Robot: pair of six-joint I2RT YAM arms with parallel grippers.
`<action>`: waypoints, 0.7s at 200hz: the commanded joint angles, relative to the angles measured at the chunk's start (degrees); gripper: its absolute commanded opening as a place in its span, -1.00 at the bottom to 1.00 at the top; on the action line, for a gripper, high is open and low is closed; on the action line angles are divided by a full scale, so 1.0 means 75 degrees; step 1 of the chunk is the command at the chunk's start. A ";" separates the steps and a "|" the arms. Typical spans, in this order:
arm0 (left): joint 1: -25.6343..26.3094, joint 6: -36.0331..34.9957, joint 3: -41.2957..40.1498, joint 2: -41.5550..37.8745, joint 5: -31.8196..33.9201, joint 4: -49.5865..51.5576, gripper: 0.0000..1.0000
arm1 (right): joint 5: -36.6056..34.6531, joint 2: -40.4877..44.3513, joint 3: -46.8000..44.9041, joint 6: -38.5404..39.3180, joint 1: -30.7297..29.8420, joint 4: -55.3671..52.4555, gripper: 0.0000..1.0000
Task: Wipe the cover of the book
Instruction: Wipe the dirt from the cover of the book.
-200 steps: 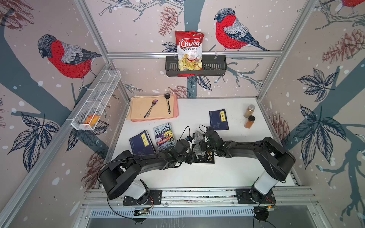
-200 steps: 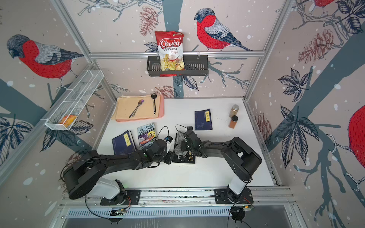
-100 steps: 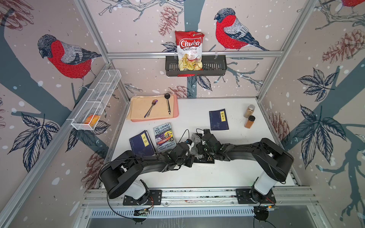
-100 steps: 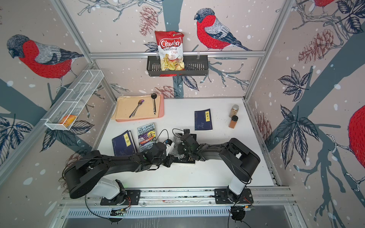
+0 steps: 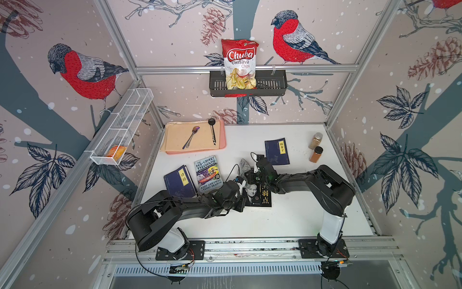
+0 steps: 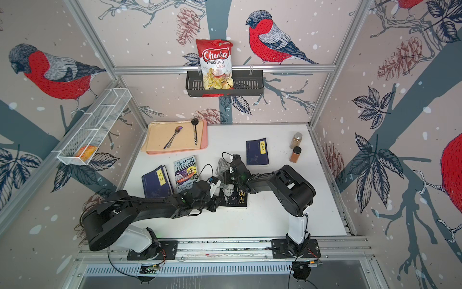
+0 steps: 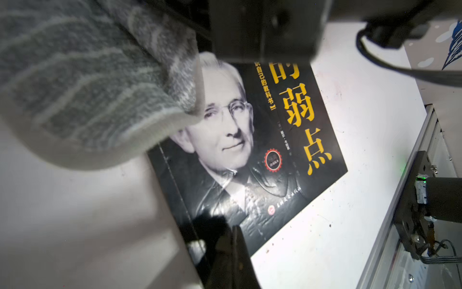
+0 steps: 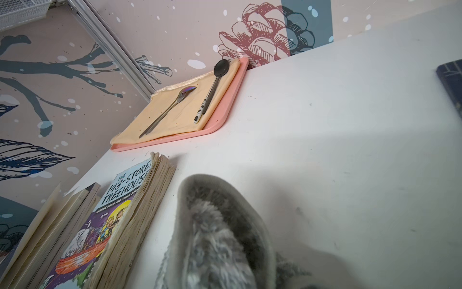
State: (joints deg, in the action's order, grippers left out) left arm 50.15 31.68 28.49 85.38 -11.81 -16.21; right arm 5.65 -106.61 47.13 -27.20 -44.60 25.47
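Subject item: the black book point(image 5: 258, 196) is lying flat and face up on the table point(image 5: 287, 220), directly between the two grippers, with its portrait and yellow title exposed.

Left gripper point(image 7: 231, 237): the jaws are clenched together with nothing between them. In the left wrist view the tips are resting over the book's spine-side corner. Judgement: it is acting as a hold-down, so that the book is not sliding under the wiping strokes. Firm contact cannot be confirmed.

Right gripper point(image 5: 251, 175): it is gripping the grey cloth point(image 7: 87, 87), which is bunching out ahead of its fingers in the right wrist view. The cloth is draping at the book's far edge, over the portrait's upper corner. Most of the cover, on the near side of this gripper, is lying uncovered. Judgement: wiping is under way, not complete.

Surroundings: the Treehouse paperback point(image 5: 208, 174) is lying just beyond the left gripper and beside the cloth, close enough to be brushed. A blue book point(image 5: 277, 151) is lying just past the right gripper. The tray point(image 5: 195, 152) is sitting well beyond both.
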 commanded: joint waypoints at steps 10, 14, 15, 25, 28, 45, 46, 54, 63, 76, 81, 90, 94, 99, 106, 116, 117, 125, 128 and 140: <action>0.0013 -0.0012 0.0080 0.0203 0.0104 0.0356 -1.00 | -0.0163 0.0576 -0.0802 -0.0130 -0.0406 -0.0983 -1.00; 0.0016 -0.0017 0.0079 0.0215 0.0109 0.0345 -1.00 | -0.0178 0.0664 -0.0945 -0.0184 -0.0489 -0.0972 -1.00; 0.0016 -0.0017 0.0074 0.0216 0.0110 0.0351 -1.00 | -0.0184 0.0689 -0.0972 -0.0201 -0.0506 -0.0965 -1.00; 0.0013 -0.0011 0.0091 0.0235 0.0129 0.0346 -1.00 | -0.0174 0.0852 -0.1303 -0.0340 -0.0703 -0.0834 -1.00; 0.0016 -0.0016 0.0092 0.0240 0.0133 0.0345 -1.00 | -0.0149 0.0881 -0.1385 -0.0371 -0.0738 -0.0785 -1.00; 0.0015 -0.0023 0.0125 0.0286 0.0122 0.0322 -1.00 | 0.0058 0.0756 -0.1668 -0.0516 -0.0724 -0.0344 -1.00; 0.0010 -0.0026 0.0126 0.0292 0.0122 0.0322 -1.00 | 0.0063 0.0729 -0.1668 -0.0525 -0.0705 -0.0329 -1.00; 0.0015 -0.0036 0.0160 0.0332 0.0119 0.0338 -1.00 | 0.0104 0.0550 -0.1571 -0.0555 -0.0533 -0.0276 -1.00; 0.0016 -0.0073 0.0228 0.0386 0.0121 0.0414 -1.00 | 0.0214 0.0328 -0.1381 -0.0518 -0.0294 -0.0223 -1.00; 0.0015 -0.0116 0.0319 0.0438 0.0138 0.0528 -1.00 | 0.0295 0.0008 -0.1020 -0.0480 0.0054 -0.0076 -1.00; 0.0016 -0.0121 0.0328 0.0440 0.0145 0.0536 -1.00 | 0.0348 -0.0125 -0.0796 -0.0428 0.0178 -0.0139 -1.00; 0.0012 -0.0123 0.0341 0.0440 0.0148 0.0560 -1.00 | 0.0426 -0.0348 -0.0418 -0.0332 0.0357 -0.0234 -1.00; 0.0015 -0.0121 0.0338 0.0429 0.0157 0.0577 -1.00 | 0.0453 -0.0450 -0.0271 -0.0304 0.0423 -0.0260 -1.00; 0.0013 -0.0122 0.0343 0.0422 0.0171 0.0577 -1.00 | 0.0464 -0.0555 -0.0095 -0.0268 0.0496 -0.0294 -1.00; 0.0016 -0.0101 0.0329 0.0407 0.0186 0.0568 -1.00 | 0.0509 -0.0683 0.0119 -0.0213 0.0562 -0.0356 -1.00; 0.0016 -0.0084 0.0301 0.0405 0.0185 0.0532 -1.00 | 0.0536 -0.0780 0.0269 -0.0166 0.0642 -0.0342 -1.00; 0.0022 -0.0080 0.0290 0.0405 0.0189 0.0532 -1.00 | 0.0541 -0.0789 0.0274 -0.0162 0.0646 -0.0334 -1.00; 0.0011 -0.0068 0.0280 0.0425 0.0192 0.0509 -1.00 | 0.0573 -0.0808 0.0291 -0.0179 0.0698 -0.0274 -1.00; 0.0014 -0.0067 0.0271 0.0428 0.0192 0.0504 -1.00 | 0.0596 -0.0796 0.0291 -0.0190 0.0719 -0.0273 -1.00; 0.0016 -0.0061 0.0247 0.0471 0.0189 0.0485 -1.00 | 0.0643 -0.0671 0.0127 -0.0217 0.0738 -0.0197 -1.00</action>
State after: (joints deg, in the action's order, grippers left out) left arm 50.17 31.48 30.89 88.27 -11.35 -17.08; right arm 12.21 -111.68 49.19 -29.69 -39.66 32.34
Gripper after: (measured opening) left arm 0.050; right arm 0.118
